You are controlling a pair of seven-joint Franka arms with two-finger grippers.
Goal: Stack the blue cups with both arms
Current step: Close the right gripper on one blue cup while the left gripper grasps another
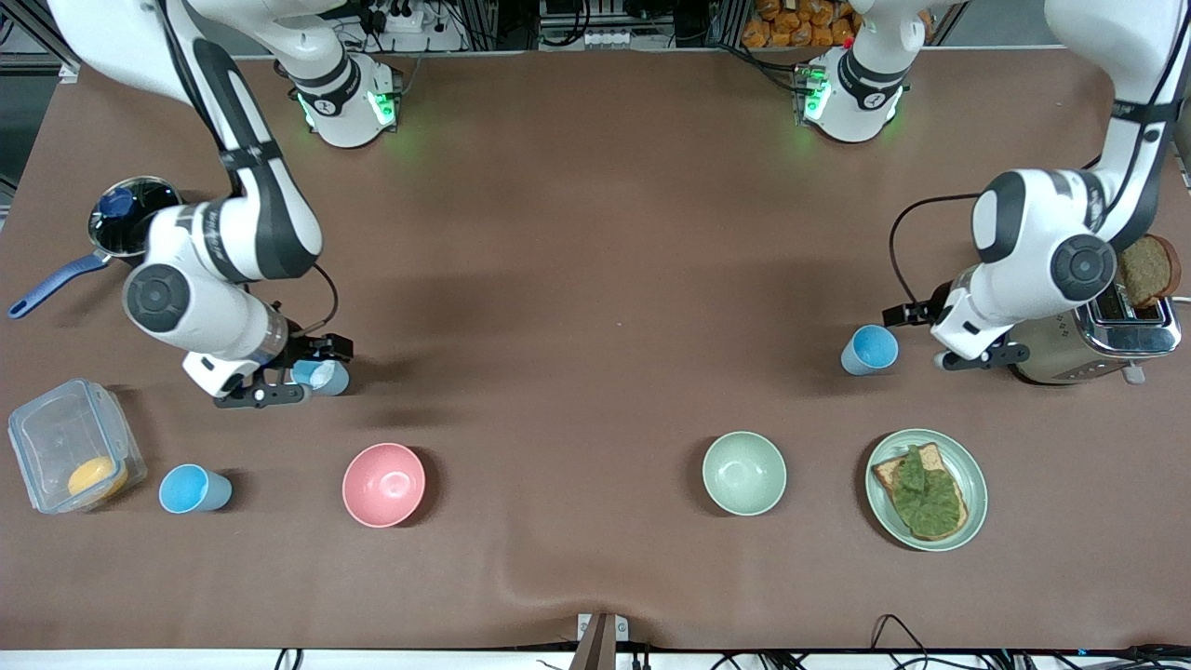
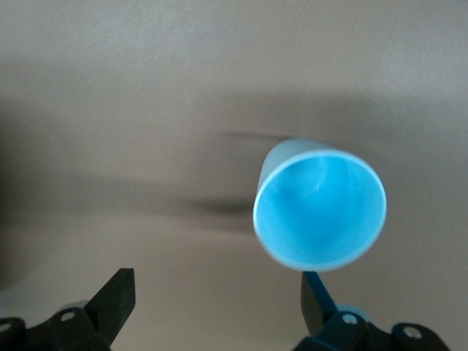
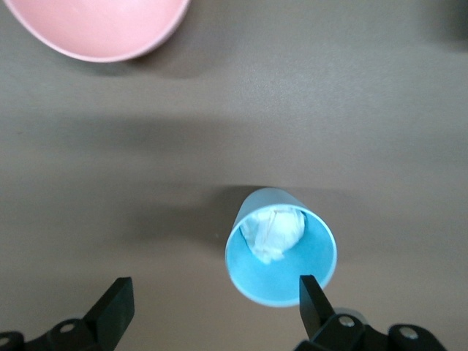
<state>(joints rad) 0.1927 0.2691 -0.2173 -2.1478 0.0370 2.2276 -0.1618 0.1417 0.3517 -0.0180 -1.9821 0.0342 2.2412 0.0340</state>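
A bright sky-blue cup (image 1: 870,350) stands toward the left arm's end of the table, and its blue inside shows in the left wrist view (image 2: 319,212). My left gripper (image 1: 930,337) (image 2: 216,281) is open and empty, with the cup just off one fingertip. A paler blue cup (image 1: 324,377) with something whitish inside (image 3: 281,245) stands at the right arm's end. My right gripper (image 1: 290,374) (image 3: 213,287) is open, and one fingertip is at that cup's rim. A third blue cup (image 1: 194,489) stands nearer the front camera.
A pink bowl (image 1: 383,484) (image 3: 95,25), a pale green bowl (image 1: 744,473) and a plate with topped toast (image 1: 926,489) lie nearer the camera. A toaster (image 1: 1098,335) stands close beside the left gripper. A clear lidded box (image 1: 74,447) and a blue-handled pan (image 1: 140,219) sit at the right arm's end.
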